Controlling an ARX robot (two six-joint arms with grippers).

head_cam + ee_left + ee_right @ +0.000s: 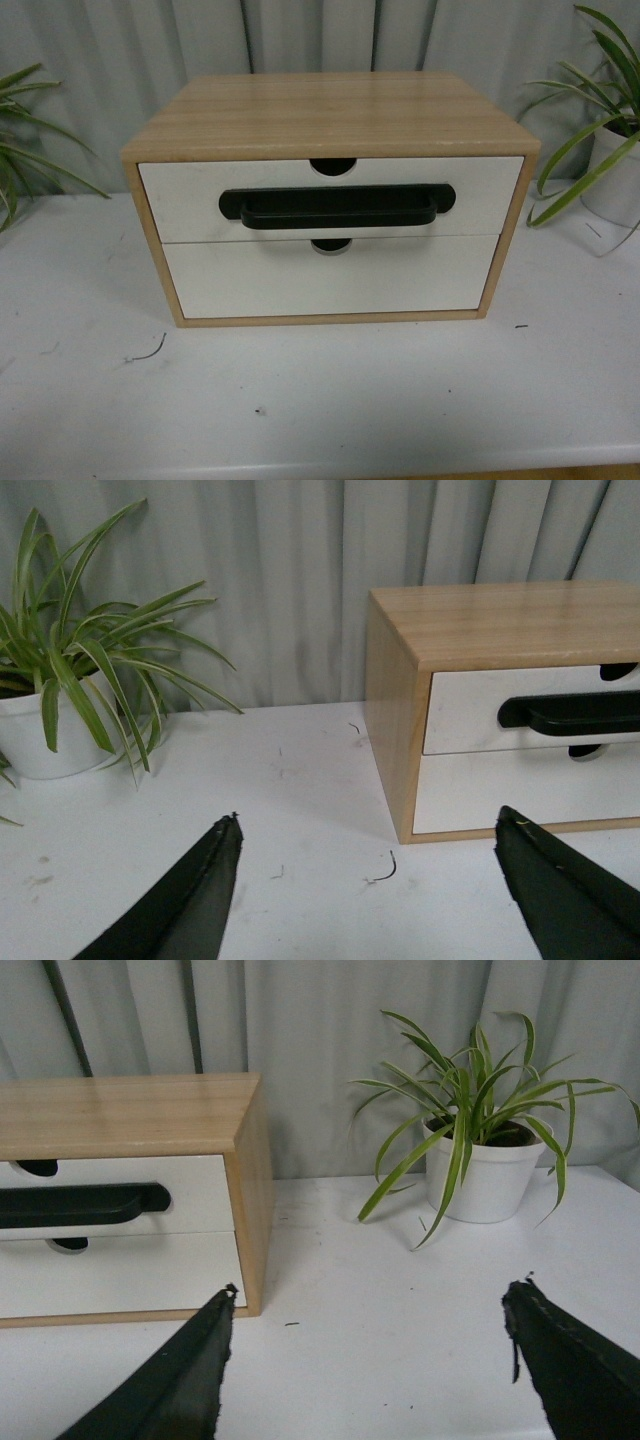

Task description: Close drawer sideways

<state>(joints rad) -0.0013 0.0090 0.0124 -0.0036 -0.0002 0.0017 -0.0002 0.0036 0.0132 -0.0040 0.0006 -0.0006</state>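
White table (320, 410), unlabelled drawer (200, 200)

Grey pleated curtain (120, 50) behind a white table (320, 400); 2 potted plants (480, 1150).

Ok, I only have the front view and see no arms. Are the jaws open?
Observer: Yes. The left gripper has its jaws wide apart, holding nothing.
Operator: And the right?
Observer: The right gripper is the same, open and empty, above the table.
Operator: What is left of the cabinet? I see only leaves.
Observer: A plant in a white pot, standing apart from the cabinet.
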